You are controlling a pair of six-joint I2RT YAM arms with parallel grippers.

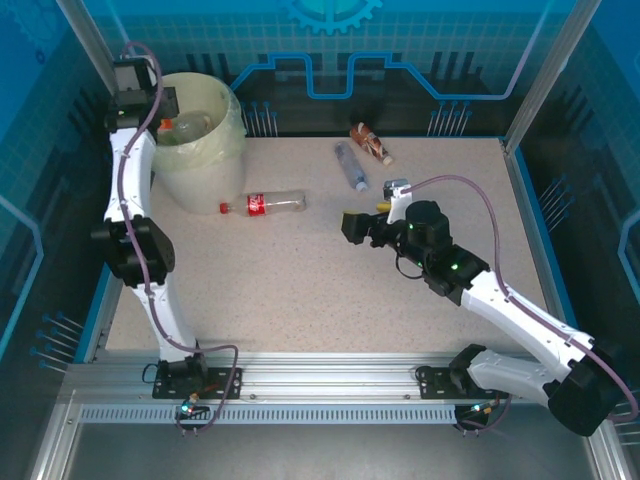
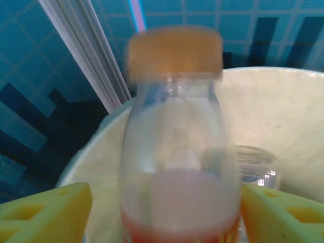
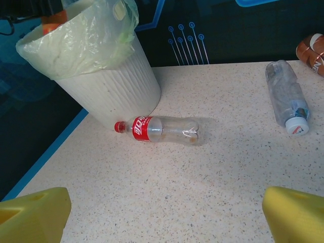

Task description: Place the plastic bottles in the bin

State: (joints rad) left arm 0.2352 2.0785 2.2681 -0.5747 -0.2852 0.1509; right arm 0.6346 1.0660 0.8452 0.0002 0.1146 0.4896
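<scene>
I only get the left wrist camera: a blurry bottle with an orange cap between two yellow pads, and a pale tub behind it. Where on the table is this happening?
Observer: At the far left corner. The top camera shows that bottle at the mouth of the bin.
Visitor: Are more bottles waiting?
Observer: Yes, three lie on the table. A red-labelled bottle is beside the bin, and a clear bottle and a brown bottle are near the far edge.
</scene>
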